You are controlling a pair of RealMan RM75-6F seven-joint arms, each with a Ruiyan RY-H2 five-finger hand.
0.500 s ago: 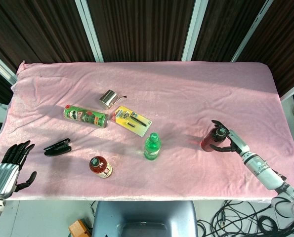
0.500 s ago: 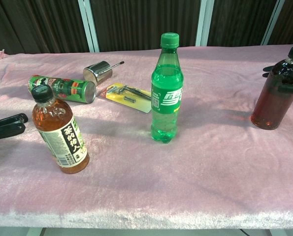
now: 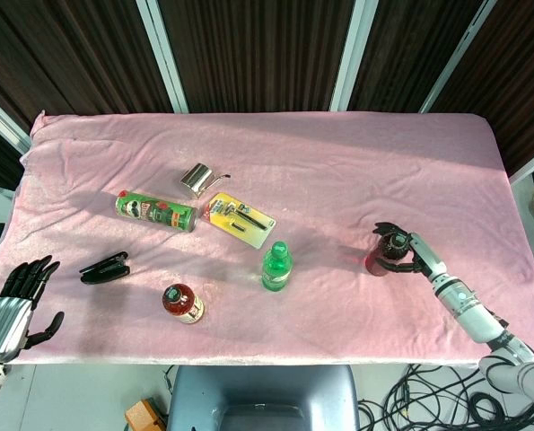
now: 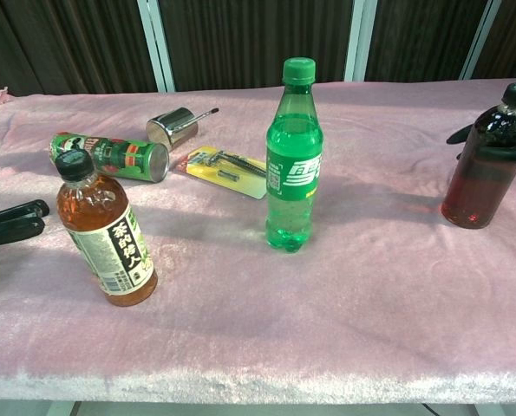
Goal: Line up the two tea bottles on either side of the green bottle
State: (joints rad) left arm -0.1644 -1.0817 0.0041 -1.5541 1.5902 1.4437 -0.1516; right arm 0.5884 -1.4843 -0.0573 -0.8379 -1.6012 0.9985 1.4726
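- The tablecloth (image 3: 338, 162) is plain pink.
- The green bottle (image 4: 294, 160) is bright green, with a green cap and a white and green label.
- The left tea bottle (image 4: 106, 234) is amber-brown, with a black cap and a pale label with dark characters.
- The right tea bottle (image 4: 483, 165) is dark red-brown, with a black cap.
- The chips can (image 3: 155, 211) is green with red marks.
- The metal cup (image 3: 196, 180) is silver.
- The card package (image 3: 240, 219) is yellow, with dark tools on it.
- The left hand (image 3: 11, 301) is black and silver.

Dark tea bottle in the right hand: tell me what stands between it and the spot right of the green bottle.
Nothing visible does. The right hand grips the dark tea bottle, and only bare pink cloth lies between it and the green bottle. The yellow pack lies behind that path, on the green bottle's far side.
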